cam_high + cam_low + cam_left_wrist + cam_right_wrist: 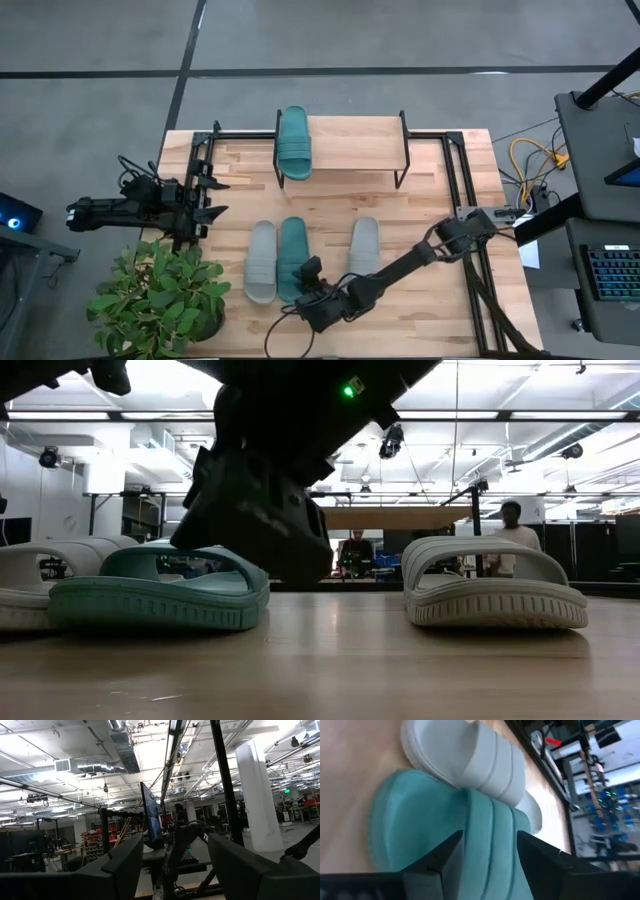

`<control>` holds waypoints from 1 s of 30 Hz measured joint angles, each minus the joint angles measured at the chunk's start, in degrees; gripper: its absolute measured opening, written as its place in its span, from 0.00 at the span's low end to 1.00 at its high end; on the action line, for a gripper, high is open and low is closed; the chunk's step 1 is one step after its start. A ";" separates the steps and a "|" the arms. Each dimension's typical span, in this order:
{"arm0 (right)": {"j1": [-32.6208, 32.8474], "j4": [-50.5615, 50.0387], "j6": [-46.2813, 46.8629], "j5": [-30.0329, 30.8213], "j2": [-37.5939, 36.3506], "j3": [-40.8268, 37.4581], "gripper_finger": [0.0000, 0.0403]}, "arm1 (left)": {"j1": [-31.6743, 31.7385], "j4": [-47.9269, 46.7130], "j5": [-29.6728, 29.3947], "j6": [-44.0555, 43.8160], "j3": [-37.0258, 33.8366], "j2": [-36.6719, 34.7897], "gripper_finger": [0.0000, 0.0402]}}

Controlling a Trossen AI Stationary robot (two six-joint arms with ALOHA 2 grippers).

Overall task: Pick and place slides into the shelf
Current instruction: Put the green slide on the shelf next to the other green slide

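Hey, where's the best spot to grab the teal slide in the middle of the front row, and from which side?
Probably the wide ribbed strap of the teal slide: it arches above the footbed, leaving room for a finger underneath. Come from the table's front edge, where the right end effector already sits open over it, since a grey slide lies close on its left side.

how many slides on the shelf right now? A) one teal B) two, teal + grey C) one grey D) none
A: the high view shows a single teal slide on the shelf; the other teal slide and both grey slides sit on the table in front, with the right gripper over the teal one.
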 joint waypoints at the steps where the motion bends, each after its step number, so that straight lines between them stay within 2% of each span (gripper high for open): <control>1: 0.08 -1.82 0.55 0.68 0.57 1.18 0.44 | 0.00 -0.03 0.00 0.00 0.00 0.00 0.52; 4: 0.23 -7.06 1.85 1.95 2.19 4.28 0.45 | 0.00 -0.02 0.00 -0.03 0.00 -0.02 0.52; 10: 0.61 -9.94 0.98 2.59 5.90 8.71 0.45 | 0.00 -0.18 -0.01 -0.04 0.00 -0.02 0.52; 15: 0.61 -12.89 0.75 7.99 8.66 12.08 0.45 | 0.01 -0.48 -0.02 -0.02 0.00 -0.02 0.52; 24: 0.06 -13.67 4.05 11.34 9.08 12.33 0.45 | -0.01 -0.50 0.00 -0.02 0.00 -0.07 0.52; 30: -1.05 -13.66 5.96 11.47 9.08 12.31 0.41 | 0.00 -0.55 0.00 0.00 0.00 -0.13 0.52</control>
